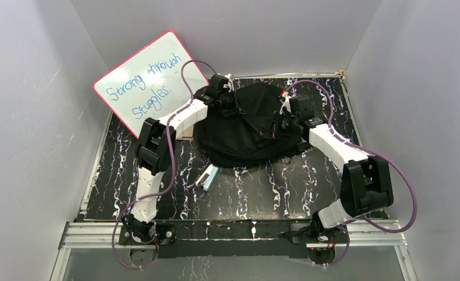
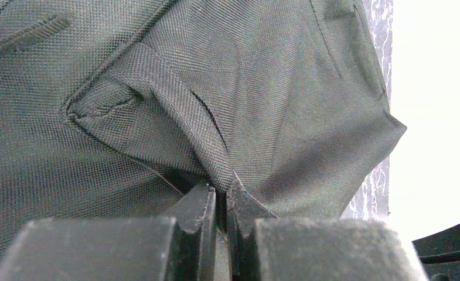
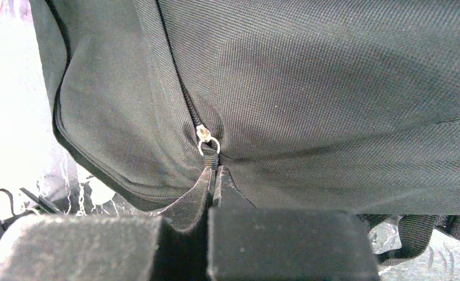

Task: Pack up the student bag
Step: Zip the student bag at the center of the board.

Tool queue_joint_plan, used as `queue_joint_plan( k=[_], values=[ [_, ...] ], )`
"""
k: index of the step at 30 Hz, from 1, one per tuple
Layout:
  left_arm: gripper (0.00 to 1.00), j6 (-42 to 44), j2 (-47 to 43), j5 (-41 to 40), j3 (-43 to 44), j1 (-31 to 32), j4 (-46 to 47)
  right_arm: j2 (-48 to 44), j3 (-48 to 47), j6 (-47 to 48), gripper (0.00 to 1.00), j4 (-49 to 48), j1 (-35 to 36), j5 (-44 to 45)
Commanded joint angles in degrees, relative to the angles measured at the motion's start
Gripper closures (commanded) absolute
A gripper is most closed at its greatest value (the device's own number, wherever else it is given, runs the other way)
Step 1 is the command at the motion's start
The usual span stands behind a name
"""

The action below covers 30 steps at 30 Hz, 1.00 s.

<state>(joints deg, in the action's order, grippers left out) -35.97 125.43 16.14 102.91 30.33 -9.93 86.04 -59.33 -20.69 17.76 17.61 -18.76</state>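
The student bag point(image 1: 248, 126) is a black fabric heap at the back middle of the table. At its left side, my left gripper point(image 1: 234, 104) is shut on a raised fold of the bag's cloth point(image 2: 180, 105); in the left wrist view the fingertips point(image 2: 221, 193) pinch that fold. Over on the bag's right side my right gripper point(image 1: 281, 120) is shut on the zipper pull point(image 3: 211, 161), just below the metal ring of the slider point(image 3: 207, 140). The zipper line point(image 3: 174, 76) runs up from there and looks closed. The bag point(image 3: 333, 88) fills the right wrist view.
A pink-rimmed whiteboard point(image 1: 145, 82) with handwriting leans at the back left. A small white and teal item point(image 1: 207, 175) lies on the black marbled table point(image 1: 262, 193) in front of the bag. Grey walls enclose both sides and the back.
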Motion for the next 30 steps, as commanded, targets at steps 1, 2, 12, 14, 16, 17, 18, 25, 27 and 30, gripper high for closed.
queue_joint_plan(
  k=[1,2,12,14,16,17,18,25,27,30],
  values=[
    [1.00,1.3,-0.3,-3.4,2.7,-2.7,2.5,-3.0,0.5,2.0,1.00,7.0,0.1,1.1],
    [1.00,1.3,-0.4,-3.2,2.7,-2.8,2.5,-3.1,0.3,2.0,1.00,7.2,0.1,1.1],
    [0.64,1.9,-5.0,-0.8,1.8,-3.0,2.8,-9.8,-1.4,3.2,0.86,3.7,0.0,4.0],
    [0.51,2.4,-7.7,-2.6,0.2,-3.2,3.1,-11.7,-1.6,3.2,0.71,2.9,0.1,5.9],
    [0.44,2.8,-10.5,-4.1,-1.9,-3.8,3.2,-13.4,-1.7,3.2,0.59,2.3,0.1,7.9],
    [0.42,2.8,-12.0,-4.6,-3.3,-4.4,3.3,-14.2,-1.8,3.2,0.56,2.0,0.1,8.5],
    [0.41,2.6,-13.6,-4.8,-5.3,-5.5,3.4,-14.7,-1.9,3.2,0.53,1.8,0.1,8.8],
    [0.35,2.9,-26.6,-8.8,-19.7,-13.6,2.9,-15.0,-5.9,10.0,0.48,2.9,6.5,11.5],
    [0.31,4.5,-31.6,-12.4,-23.5,-15.2,1.6,-13.6,-8.2,12.5,0.40,3.2,15.3,17.8],
    [0.26,6.5,-37.7,-18.4,-29.0,-17.2,-1.1,-9.8,-10.3,14.8,0.31,2.8,22.5,20.6]
  ],
)
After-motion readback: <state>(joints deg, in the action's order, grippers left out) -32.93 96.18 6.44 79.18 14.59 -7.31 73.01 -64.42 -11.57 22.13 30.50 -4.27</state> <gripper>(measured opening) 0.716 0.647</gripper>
